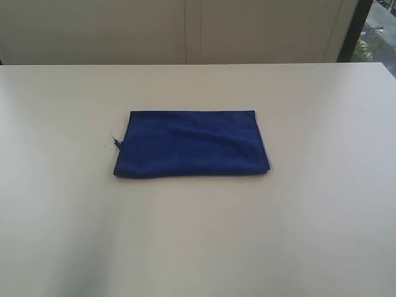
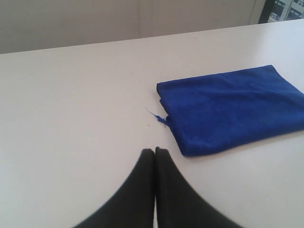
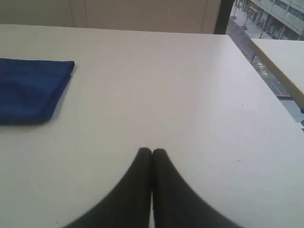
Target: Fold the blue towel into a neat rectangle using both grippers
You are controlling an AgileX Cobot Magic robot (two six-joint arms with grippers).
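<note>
The blue towel lies folded into a compact rectangle near the middle of the white table, with a small tag or thread sticking out at its left edge. The left wrist view shows it ahead of my left gripper, which is shut and empty. In the right wrist view one end of the towel lies well off to the side of my right gripper, also shut with nothing in it. Neither gripper appears in the exterior view.
The table's far edge meets a pale wall. In the right wrist view a second table stands beyond the table's side edge, with a window and street behind it.
</note>
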